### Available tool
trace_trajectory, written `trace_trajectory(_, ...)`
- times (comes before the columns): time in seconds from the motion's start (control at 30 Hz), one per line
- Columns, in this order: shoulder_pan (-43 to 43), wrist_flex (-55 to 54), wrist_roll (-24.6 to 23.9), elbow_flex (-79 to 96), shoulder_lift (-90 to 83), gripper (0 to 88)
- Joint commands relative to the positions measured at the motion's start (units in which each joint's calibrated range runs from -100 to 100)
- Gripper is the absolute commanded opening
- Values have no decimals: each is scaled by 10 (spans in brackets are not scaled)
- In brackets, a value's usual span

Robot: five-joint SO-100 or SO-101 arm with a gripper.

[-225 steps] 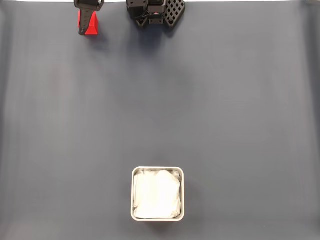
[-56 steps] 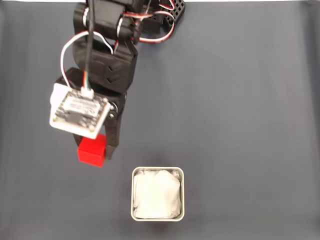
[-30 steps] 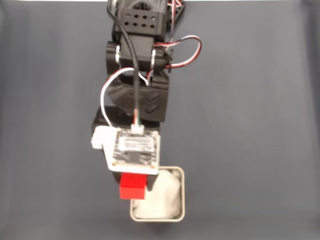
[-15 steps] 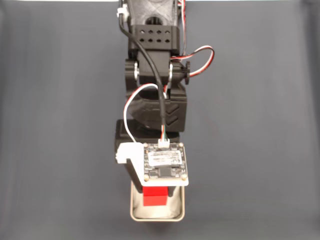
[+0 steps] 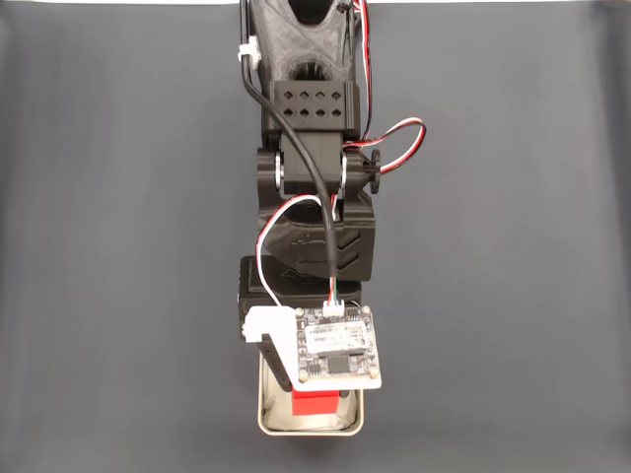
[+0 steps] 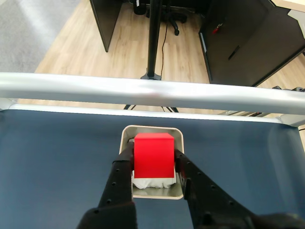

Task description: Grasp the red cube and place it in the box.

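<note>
**A:** Over the box (image 6: 177, 139), seen from the wrist view, the hand (image 6: 153, 164) grips the red cube (image 6: 153, 154) by its left and right faces, its two fingers closed narrowly on it. The cube hangs above the white lining, not resting on it as far as I can judge.

**B:** What could spoil it from here?

**A:** Working left to right: the left finger (image 6: 121, 175) sits close to the left rim, so on spreading it might knock the box sideways along the bench (image 6: 52, 157). The cube could also stick to one finger and tip out over a wall. And the lining looks crumpled, so a high release might let the cube bounce.

**B:** And from the fixed view?

**A:** Less help there. The arm and its circuit board (image 5: 337, 345) cover most of the box (image 5: 264, 419); only a red strip of the cube (image 5: 317, 402) shows under the board. I cannot tell the cube's height above the lining, and the fingertips are hidden.
</note>
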Motion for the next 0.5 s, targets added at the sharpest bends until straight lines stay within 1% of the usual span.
trace_trajectory(0.0,-3,-15,-4,-31,-8,14)
trace_trajectory(0.47,-2,-15,-8,-24,-10,14)
